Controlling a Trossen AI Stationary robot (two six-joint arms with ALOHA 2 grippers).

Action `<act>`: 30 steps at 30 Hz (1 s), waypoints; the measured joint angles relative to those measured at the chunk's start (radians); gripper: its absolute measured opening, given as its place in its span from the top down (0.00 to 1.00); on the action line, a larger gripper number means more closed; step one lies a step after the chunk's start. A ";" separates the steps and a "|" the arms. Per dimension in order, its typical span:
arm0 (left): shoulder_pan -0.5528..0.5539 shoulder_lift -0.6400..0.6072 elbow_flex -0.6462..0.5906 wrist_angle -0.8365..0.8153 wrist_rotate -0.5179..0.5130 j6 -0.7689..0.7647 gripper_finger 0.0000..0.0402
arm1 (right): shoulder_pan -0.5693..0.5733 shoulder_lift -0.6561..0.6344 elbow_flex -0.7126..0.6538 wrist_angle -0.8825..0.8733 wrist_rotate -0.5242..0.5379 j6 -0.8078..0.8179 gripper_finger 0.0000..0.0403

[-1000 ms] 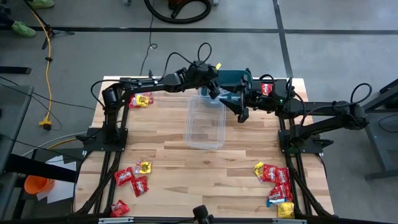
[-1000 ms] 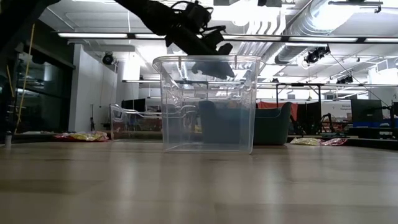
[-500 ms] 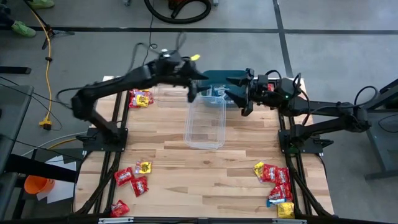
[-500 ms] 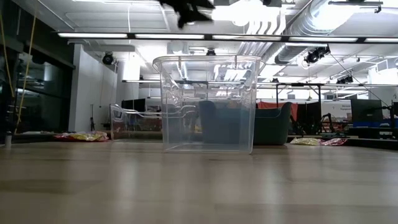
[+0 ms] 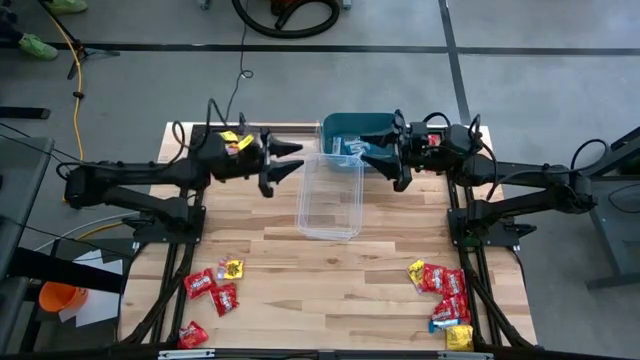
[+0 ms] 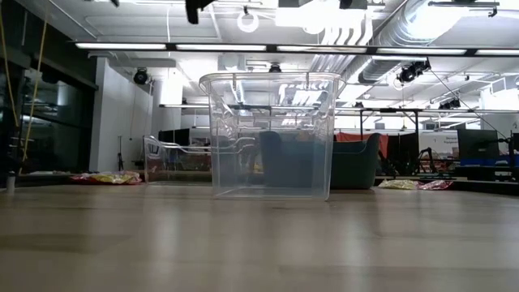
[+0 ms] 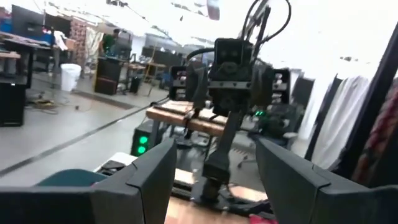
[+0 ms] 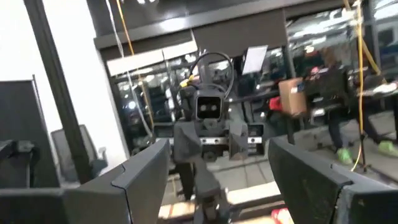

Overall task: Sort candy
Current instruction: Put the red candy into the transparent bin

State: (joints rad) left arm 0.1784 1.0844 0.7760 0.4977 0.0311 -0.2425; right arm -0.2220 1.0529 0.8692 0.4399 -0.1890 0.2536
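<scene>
two heaps of candy sit unsorted at the near edge of the table (image 5: 330, 255), so most of the work looks undone.

left to right, high view:
- left near corner: loose candy group (image 5: 213, 289), mostly red with one yellow packet; roughly five packets, and one more red apart by the table edge (image 5: 192, 335). exact count uncertain.
- left gripper (image 5: 285, 167) held above the far left part of the table, just beside the clear tub's left rim, jaws spread wide, nothing between them. left wrist view agrees: both fingers apart, empty.
- one clear tub (image 5: 331, 195) mid-table; cannot see any candy inside from above or in the low view.
- one teal bin (image 5: 345, 127) at the far edge, touching or just behind the tub; a few light packets seem to lie in it (image 5: 348, 150), count unclear.
- right gripper (image 5: 376, 155) over the teal bin's near right side, jaws wide, empty. it faces the left gripper across the tub.
- right near corner: second candy group (image 5: 441, 293), red, yellow, some light blue; about eight, overlapping, not countable exactly.

judgement: early stage. few packets binned, both heaps still to clear.
</scene>
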 joint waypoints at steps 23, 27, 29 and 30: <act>0.014 -0.023 -0.029 -0.015 0.009 -0.010 0.48 | 0.080 -0.022 0.051 -0.461 -0.183 0.333 0.34; 0.026 -0.023 -0.029 -0.016 0.010 -0.017 0.48 | 0.237 -0.018 0.123 -0.961 -0.151 0.454 0.34; 0.032 -0.023 -0.029 -0.019 0.010 -0.017 0.48 | 0.326 -0.011 0.129 -1.166 -0.120 0.573 0.34; 0.035 -0.023 -0.029 -0.023 0.010 -0.017 0.48 | 0.372 -0.011 0.122 -1.254 -0.094 0.652 0.34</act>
State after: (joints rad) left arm 0.2136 1.0613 0.7471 0.4750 0.0412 -0.2592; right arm 0.1503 1.0418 0.9911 -0.8146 -0.2834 0.9053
